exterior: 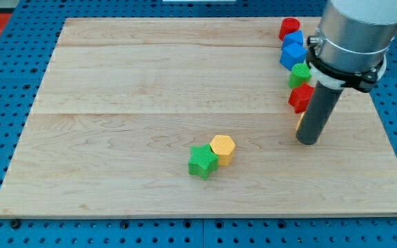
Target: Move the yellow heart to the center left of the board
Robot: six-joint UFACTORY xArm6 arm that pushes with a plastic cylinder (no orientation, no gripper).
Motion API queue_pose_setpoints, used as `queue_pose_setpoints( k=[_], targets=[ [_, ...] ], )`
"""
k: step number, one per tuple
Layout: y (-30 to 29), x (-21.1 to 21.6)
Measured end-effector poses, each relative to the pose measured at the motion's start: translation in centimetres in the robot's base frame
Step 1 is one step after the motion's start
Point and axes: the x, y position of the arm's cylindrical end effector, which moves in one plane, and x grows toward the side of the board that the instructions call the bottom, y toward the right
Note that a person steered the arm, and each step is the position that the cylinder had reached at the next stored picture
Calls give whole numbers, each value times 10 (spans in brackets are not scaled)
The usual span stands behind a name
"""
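A pale wooden board [150, 76] lies on a blue perforated table [5, 41]. A thick dark rod hangs from a grey cylindrical arm [357, 27] at the view's upper right, and my tip [308, 141] rests on the board near its right side. The rod has no jaws or fingers, so nothing is clasped or spread.

A small sliver of yellow [299, 122] peeks out just left of the rod, touching it; its shape cannot be made out, though it may be the yellow heart.

A column of blocks runs up from there toward the view's top: a red block [299, 98], a green block [300, 72], two blue blocks [293, 54] and a red cylinder [289, 28].

Well apart, near the board's lower middle, a green star [202, 162] touches a yellow hexagon [222, 148], far to the left of my tip.
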Motion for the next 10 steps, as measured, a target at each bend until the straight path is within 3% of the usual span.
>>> queue_pose_setpoints(
  k=[5,7,8,10],
  targets=[
    [37,7],
    [59,-18],
    [17,-57],
    [44,-44]
  ],
)
